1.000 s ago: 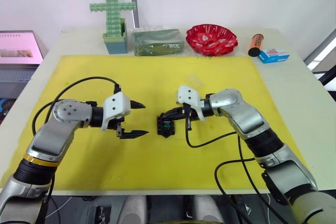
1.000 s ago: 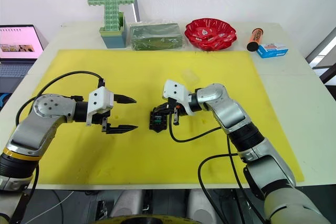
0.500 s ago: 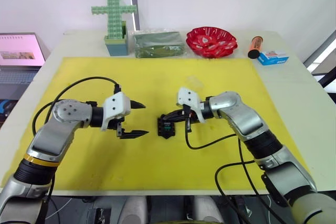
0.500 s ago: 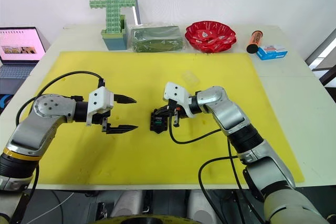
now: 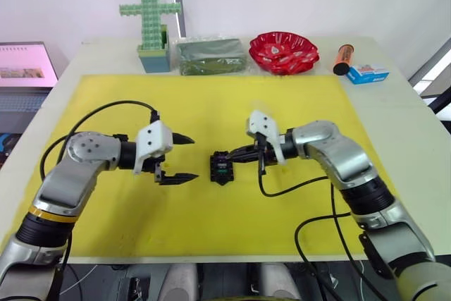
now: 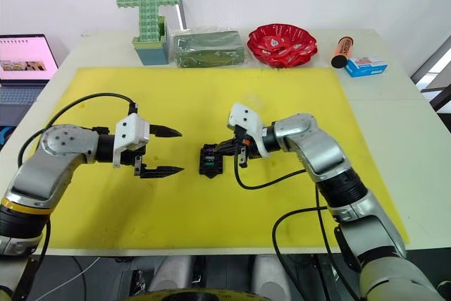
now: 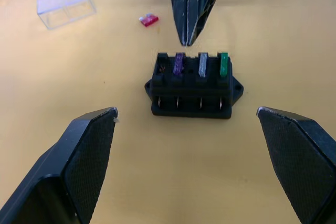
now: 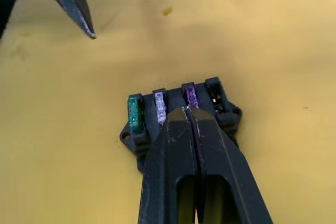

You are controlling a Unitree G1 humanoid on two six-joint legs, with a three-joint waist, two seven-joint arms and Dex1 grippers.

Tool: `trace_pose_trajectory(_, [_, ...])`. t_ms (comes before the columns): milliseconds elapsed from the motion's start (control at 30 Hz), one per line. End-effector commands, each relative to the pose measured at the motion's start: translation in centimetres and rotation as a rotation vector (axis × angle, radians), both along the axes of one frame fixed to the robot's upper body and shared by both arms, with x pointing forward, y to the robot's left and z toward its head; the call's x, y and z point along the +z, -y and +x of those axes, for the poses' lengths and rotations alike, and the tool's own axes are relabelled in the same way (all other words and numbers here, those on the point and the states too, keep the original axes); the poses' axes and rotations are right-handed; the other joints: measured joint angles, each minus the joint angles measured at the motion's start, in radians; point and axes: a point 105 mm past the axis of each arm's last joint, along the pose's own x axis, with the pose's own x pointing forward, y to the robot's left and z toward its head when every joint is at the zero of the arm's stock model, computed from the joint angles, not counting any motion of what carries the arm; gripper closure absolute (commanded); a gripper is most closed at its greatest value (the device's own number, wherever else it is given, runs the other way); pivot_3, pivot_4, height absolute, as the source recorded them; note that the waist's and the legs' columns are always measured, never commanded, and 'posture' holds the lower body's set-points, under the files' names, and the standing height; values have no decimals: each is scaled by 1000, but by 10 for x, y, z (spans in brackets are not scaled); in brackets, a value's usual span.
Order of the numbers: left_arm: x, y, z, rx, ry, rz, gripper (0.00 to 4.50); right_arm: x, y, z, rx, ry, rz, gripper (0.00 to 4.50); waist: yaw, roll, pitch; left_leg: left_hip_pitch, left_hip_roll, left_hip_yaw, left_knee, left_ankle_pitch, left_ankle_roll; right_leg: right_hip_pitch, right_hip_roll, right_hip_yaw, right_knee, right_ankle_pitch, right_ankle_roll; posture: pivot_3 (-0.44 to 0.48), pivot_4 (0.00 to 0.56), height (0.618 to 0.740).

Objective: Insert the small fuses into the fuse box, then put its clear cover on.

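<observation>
Three of the four slots in the fuse box [image 7: 193, 86] are filled: a purple-grey fuse [image 7: 178, 63], a grey fuse [image 7: 202, 64] and a green fuse [image 7: 223, 63] stand upright in a row, and the end slot beside the purple-grey one is empty. The box sits on the yellow mat [image 5: 211, 223] near its middle, between the two arms.

By my reading the task is well past half done. What is left is the red fuse [image 7: 148, 20], which lies loose on the mat beyond the box, and the clear cover [image 7: 66, 13], which rests on the mat a little farther off, apart from the box.

The left gripper [image 5: 182, 158] hovers beside the box with its fingers spread wide and nothing between them. The right gripper [image 8: 190, 115] has its fingers pressed together with nothing visible between them, its tip just over the top of the box by the purple-grey fuse.

No writing on the box, the fuses or the cover can be read. The small blue-and-white carton [image 5: 368, 74] at the table's far edge carries print too small to make out.
</observation>
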Motion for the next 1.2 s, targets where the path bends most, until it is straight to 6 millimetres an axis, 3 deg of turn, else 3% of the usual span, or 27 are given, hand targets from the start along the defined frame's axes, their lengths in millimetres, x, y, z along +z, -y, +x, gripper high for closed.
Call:
trace_pose_trajectory(33, [19, -7, -2, 4, 30, -17, 0, 27, 8, -2, 2, 92, 20, 4485, -1, 0, 0, 0, 0, 0, 0, 0, 0, 0, 0, 0, 0, 0, 0, 0, 150, 740])
trace_pose_trajectory(167, [21, -25, -3, 69, -63, 25, 0, 34, 30, -1, -38, 156, -36, 4485, -2, -1, 3, 0, 0, 0, -1, 0, 0, 0, 0, 0, -1, 0, 0, 0, 150, 740])
trace_pose_trajectory(267, [22, -42, -8, 110, -111, 58, 0, 37, 57, -2, -91, 189, -90, 3849, 0, -1, 8, 0, 0, 0, -1, 0, 0, -1, 0, 0, -1, 0, 0, 0, 150, 740])
trace_pose_trajectory(633, [19, -82, -15, 195, -139, 132, 0, 35, 155, -10, -338, 174, -262, 23, 1, -1, 10, 0, 0, 2, -2, 0, 0, 0, 0, 0, -4, -2, -3, 0, 150, 740])
trace_pose_trajectory(867, [15, -84, -10, 195, -135, 130, 0, 33, 186, -21, -416, 136, -280, 23, 0, -1, 10, 0, 1, 2, -2, 0, 0, 0, 0, 0, -6, -2, -3, 0, 150, 740])
trace_pose_trajectory(1033, [13, -60, -7, 126, -119, 94, 0, 28, 168, -16, -423, 64, -208, 23, 0, 0, 10, 0, 1, 3, -1, 0, 0, 1, 0, 1, -6, -2, -3, 0, 150, 740])
trace_pose_trajectory(1200, [9, -34, -8, 34, -118, 72, 0, 27, 135, 0, -434, -103, -52, 23, -3, -1, 10, 0, 1, 2, -1, 0, 0, 0, 1, 1, -6, 0, 0, 0, 150, 740])
